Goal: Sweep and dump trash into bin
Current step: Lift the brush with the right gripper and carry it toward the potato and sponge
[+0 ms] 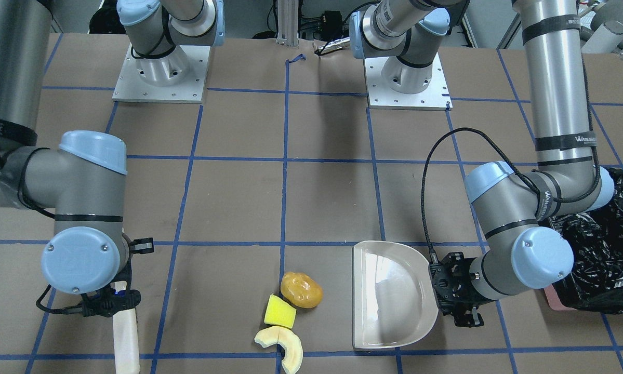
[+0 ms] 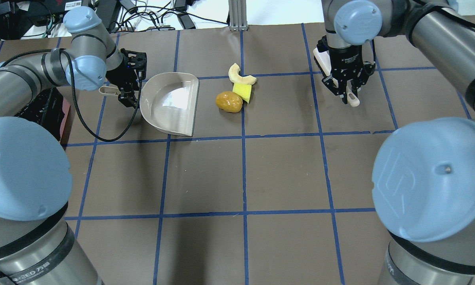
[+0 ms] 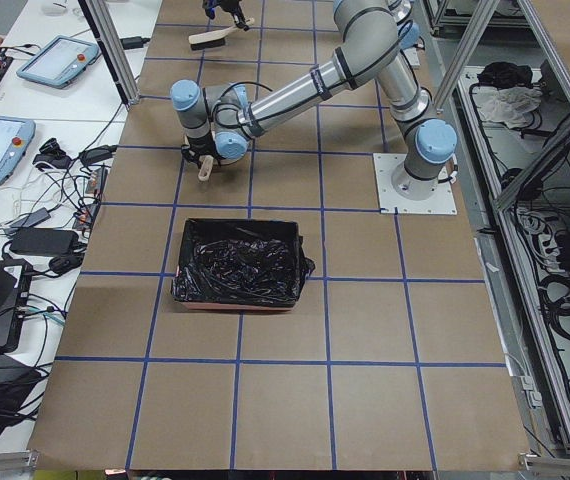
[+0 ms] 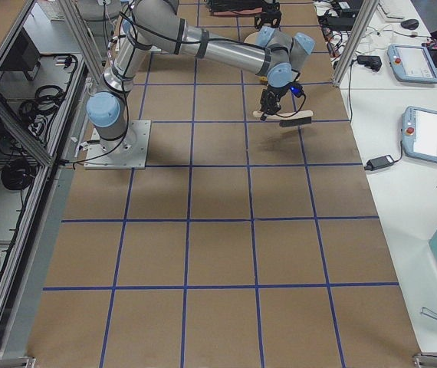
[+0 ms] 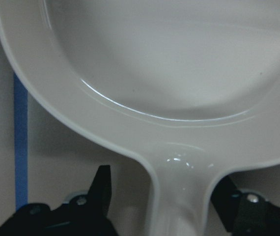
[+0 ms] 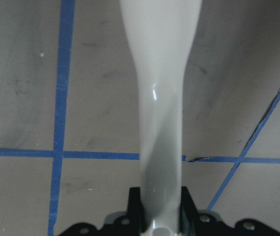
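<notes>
Beige dustpan [image 2: 170,103] flat on surface [image 2: 237,178], left end effector [image 2: 128,85] closing around handle, wrist level. Trash [image 2: 237,91] just beside dustpan's open edge. Right end effector [image 2: 346,89] points down beyond trash, pinching brush handle [image 6: 159,123]. Bin [image 3: 237,265] behind left arm.

Trash [image 2: 235,92] clustered on table, bin [image 3: 237,264] apparently empty

Trash [image 2: 236,91] sits btwn dustpan [image 2: 170,103] & brush [image 2: 353,99]; open gaps both sides.

Bright, even overhead light, soft shadows, glare on the dustpan [image 1: 392,291], blurry wrist close-ups.
</notes>
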`<control>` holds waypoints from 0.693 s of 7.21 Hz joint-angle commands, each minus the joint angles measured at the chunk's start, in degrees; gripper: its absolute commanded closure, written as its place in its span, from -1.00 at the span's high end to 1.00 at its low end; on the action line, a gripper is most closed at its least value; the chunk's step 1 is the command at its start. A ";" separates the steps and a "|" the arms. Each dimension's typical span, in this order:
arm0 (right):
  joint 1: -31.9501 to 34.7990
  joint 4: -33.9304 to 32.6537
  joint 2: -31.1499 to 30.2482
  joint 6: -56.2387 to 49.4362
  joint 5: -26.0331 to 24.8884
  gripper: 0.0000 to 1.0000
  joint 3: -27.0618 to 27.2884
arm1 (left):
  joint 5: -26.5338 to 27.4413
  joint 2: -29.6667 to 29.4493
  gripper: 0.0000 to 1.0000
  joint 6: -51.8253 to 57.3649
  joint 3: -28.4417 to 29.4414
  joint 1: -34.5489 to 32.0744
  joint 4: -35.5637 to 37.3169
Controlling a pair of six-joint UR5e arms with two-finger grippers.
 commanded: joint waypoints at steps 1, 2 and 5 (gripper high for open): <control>2.51 -0.04 2.11 0.04 -0.58 -0.95 -3.17 | 0.00 -0.01 -0.29 0.36 -0.76 -0.16 0.96; 3.22 0.05 2.99 0.13 -0.23 -1.00 -4.66 | 0.00 -0.01 -0.61 0.45 -0.85 -0.24 1.15; 7.26 0.05 4.75 2.68 1.26 -1.00 -8.01 | 0.00 -0.18 -0.91 0.37 -0.85 -0.51 1.24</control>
